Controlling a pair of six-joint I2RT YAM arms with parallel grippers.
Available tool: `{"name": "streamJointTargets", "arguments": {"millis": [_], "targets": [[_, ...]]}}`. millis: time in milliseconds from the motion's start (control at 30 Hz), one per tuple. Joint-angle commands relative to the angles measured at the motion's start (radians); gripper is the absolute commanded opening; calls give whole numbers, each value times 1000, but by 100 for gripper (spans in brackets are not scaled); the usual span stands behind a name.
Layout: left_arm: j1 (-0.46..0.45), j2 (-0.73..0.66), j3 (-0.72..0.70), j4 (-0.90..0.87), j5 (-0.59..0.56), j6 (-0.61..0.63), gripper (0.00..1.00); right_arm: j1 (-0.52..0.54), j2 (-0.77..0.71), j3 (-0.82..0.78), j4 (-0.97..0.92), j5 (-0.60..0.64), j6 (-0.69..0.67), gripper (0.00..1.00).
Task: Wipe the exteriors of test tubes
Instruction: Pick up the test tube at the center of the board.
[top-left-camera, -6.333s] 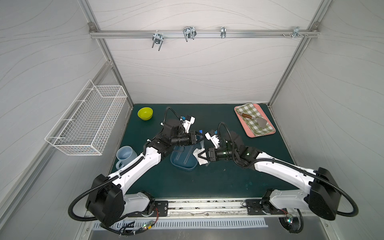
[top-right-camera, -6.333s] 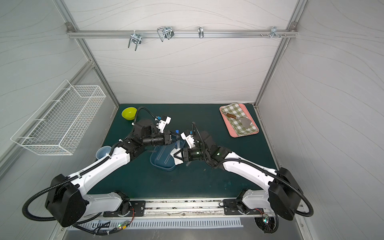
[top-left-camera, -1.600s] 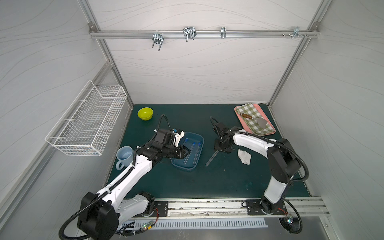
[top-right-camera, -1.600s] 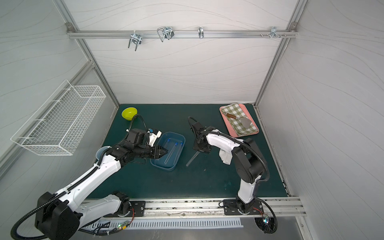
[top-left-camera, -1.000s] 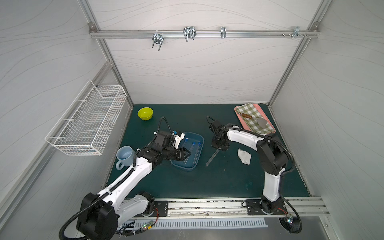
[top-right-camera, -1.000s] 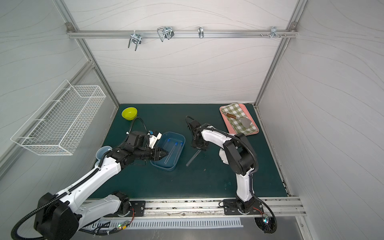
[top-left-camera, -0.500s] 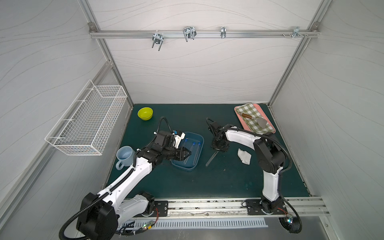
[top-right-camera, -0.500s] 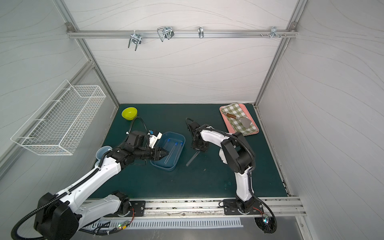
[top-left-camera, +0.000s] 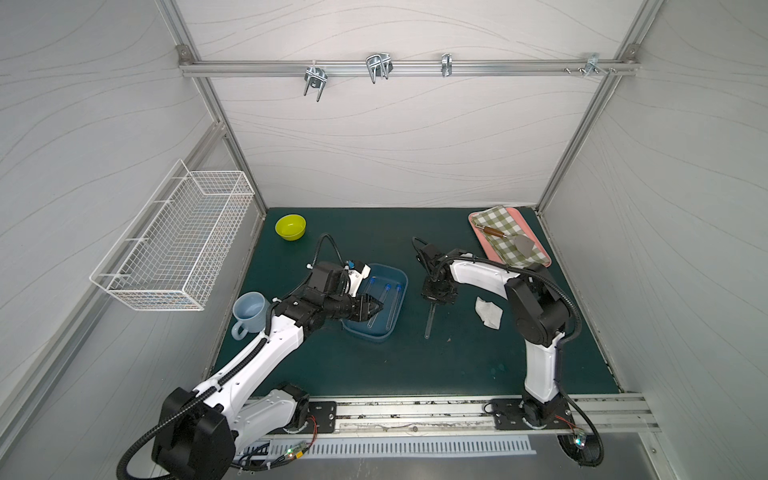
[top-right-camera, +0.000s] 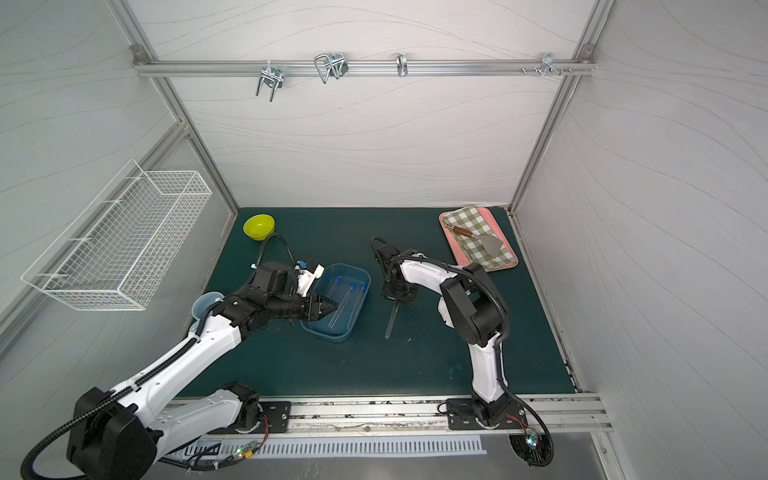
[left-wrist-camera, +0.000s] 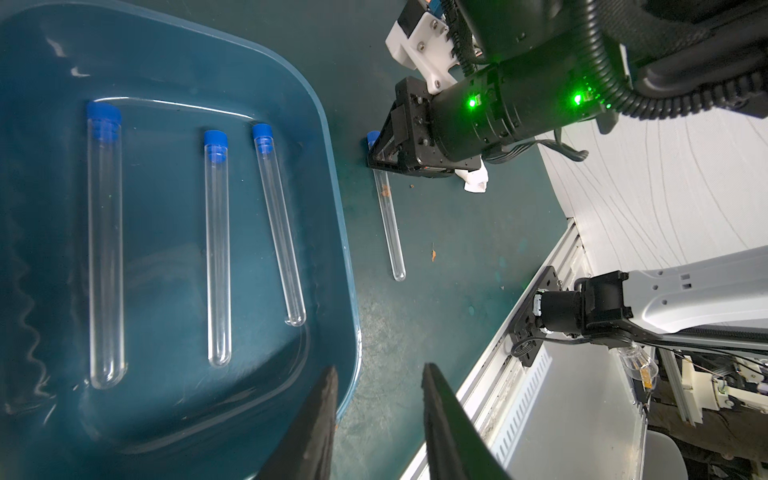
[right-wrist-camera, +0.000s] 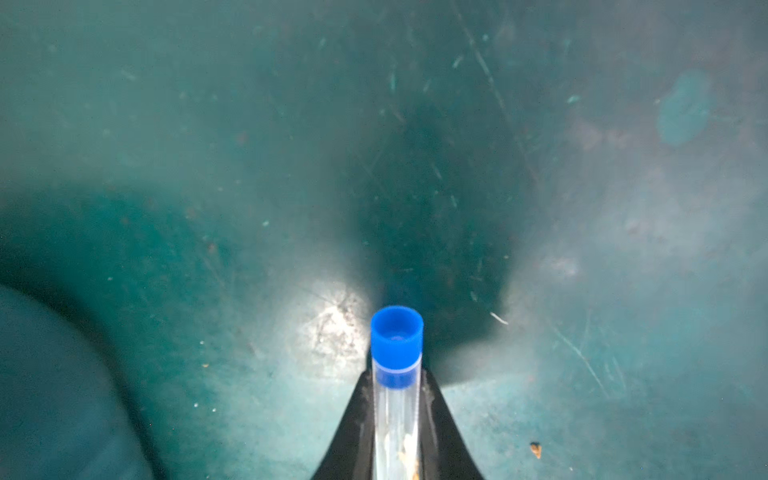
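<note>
Three clear test tubes with blue caps (left-wrist-camera: 104, 249) (left-wrist-camera: 218, 249) (left-wrist-camera: 279, 232) lie side by side in the blue tray (top-left-camera: 374, 336). A fourth test tube (top-left-camera: 429, 320) (right-wrist-camera: 397, 399) lies on the green mat right of the tray, with brownish specks inside it. My right gripper (top-left-camera: 434, 301) (right-wrist-camera: 397, 376) points straight down and is shut on this tube just below its cap. My left gripper (top-left-camera: 380, 308) (left-wrist-camera: 378, 368) hovers open over the tray's near right rim, holding nothing. A crumpled white wipe (top-left-camera: 488, 312) lies on the mat right of the right gripper.
A yellow bowl (top-left-camera: 290, 227) sits at the back left and a light blue mug (top-left-camera: 249, 309) at the mat's left edge. At the back right, a pink tray (top-left-camera: 509, 241) holds a checked cloth and a brown-handled metal tool. A wire basket (top-left-camera: 174, 245) hangs on the left wall.
The right gripper's jaws have closed onto the capped end of the tube on the mat. The left arm has stayed still.
</note>
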Motion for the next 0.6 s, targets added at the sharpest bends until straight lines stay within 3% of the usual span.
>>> {"name": "streamJointTargets", "arguments": {"millis": [0,267,567], "targets": [[-3,-21,7,33,25,-14,37,4,-41,-1,-7,11,21,16],[-11,-24,14,58,91,-71,38,5,-190,16,-13,33,-29,16],[-171,112,39,281,135,-199,40,-4,-365,36,-7,7,-103,16]]}}
